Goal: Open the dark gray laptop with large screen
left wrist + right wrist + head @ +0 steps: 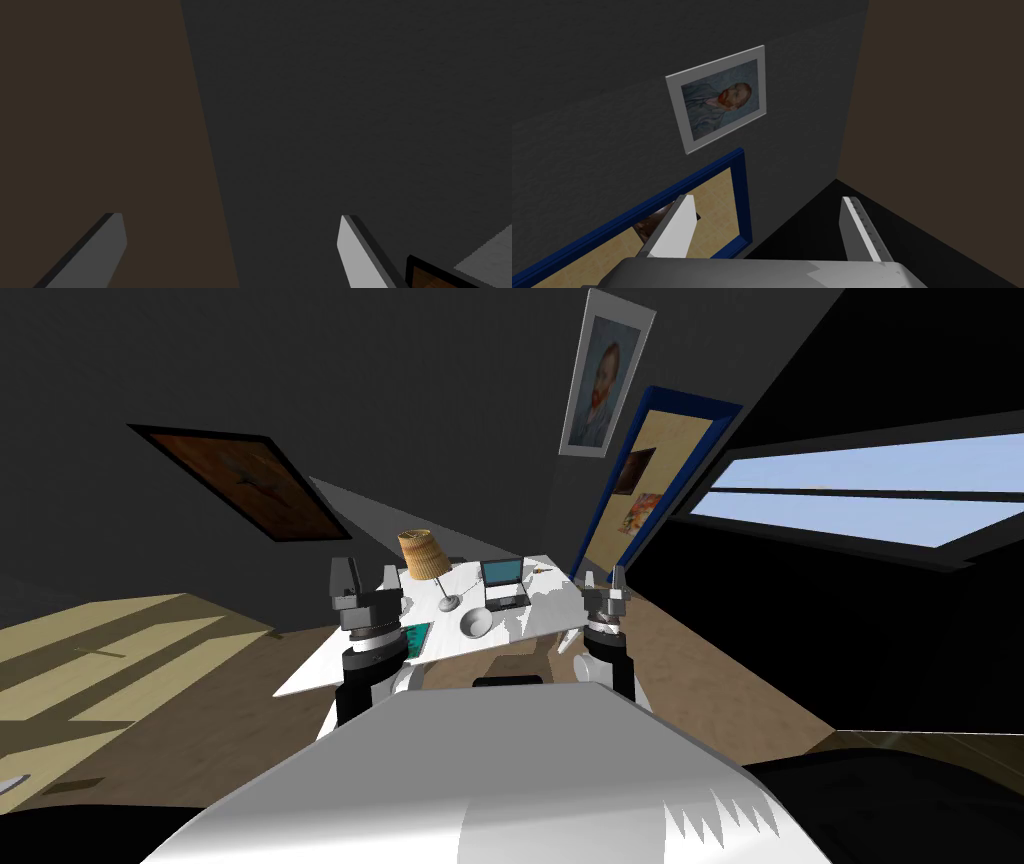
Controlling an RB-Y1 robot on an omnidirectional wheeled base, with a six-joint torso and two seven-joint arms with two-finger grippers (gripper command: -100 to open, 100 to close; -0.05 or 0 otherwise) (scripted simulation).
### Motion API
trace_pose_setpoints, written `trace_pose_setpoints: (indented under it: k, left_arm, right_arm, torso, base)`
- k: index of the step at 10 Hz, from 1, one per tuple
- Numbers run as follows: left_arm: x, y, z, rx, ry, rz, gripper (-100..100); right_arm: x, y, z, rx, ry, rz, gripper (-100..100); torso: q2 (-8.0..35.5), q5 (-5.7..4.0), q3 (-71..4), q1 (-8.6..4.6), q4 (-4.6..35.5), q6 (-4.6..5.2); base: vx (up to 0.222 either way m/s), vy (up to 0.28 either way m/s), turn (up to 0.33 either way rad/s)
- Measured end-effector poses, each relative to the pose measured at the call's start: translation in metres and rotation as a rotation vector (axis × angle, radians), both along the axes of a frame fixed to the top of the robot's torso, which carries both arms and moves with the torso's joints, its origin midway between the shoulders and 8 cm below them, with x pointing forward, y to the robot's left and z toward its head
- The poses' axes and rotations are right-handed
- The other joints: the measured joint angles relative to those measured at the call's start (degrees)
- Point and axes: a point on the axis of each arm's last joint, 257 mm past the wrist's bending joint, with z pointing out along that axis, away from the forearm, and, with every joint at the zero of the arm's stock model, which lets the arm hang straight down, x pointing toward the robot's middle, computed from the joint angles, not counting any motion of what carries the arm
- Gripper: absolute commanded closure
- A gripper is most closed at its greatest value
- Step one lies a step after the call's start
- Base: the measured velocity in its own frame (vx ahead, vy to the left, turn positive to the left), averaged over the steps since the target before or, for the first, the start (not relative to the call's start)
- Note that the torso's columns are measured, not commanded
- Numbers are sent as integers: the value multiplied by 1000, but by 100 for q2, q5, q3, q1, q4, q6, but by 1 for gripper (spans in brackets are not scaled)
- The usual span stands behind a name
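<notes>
Laptop (505, 585) sits on the worktop's (320, 670) far side, ahead of and between both arms, its lid seemingly raised already. Right gripper (604, 585) looks nearer than left gripper (366, 580). Both point upward, fingers (677, 225) apart, holding nothing.

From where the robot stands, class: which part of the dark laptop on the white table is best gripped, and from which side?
Probably the top edge of the lid of the laptop, from above: the lid already stands raised, teal screen facing the robot, so thin fingers fit front and back. The open right gripper looks nearer.
</notes>
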Motion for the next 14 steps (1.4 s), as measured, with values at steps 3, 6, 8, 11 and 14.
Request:
trace_pose_setpoints:
  k: [3,6,8,11,14]
  left_arm:
    - [0,0,0,0,0,0,0]
    - [0,0,0,0,0,0,0]
    - [0,0,0,0,0,0,0]
    - [0,0,0,0,0,0,0]
    - [0,0,0,0,0,0,0]
  right_arm:
    - [0,0,0,0,0,0,0]
    - [0,0,0,0,0,0,0]
    - [0,0,0,0,0,0,0]
    - [3,5,-4,-29,16,13,-100]
    - [23,26,-22,-130,80,55,-100]
  torso:
    - [1003,0,-2014,0,1006,0]
    - [2269,0,-4536,0,2268,0]
    - [3116,0,-6227,0,3114,0]
    - [4158,2,-8312,7,4150,-3]
    - [4229,2,-8455,6,4227,-1]
  base:
    - [0,0,0]
    - [0,0,0]
    - [0,0,0]
    - [-11,22,92]
    - [-33,62,165]
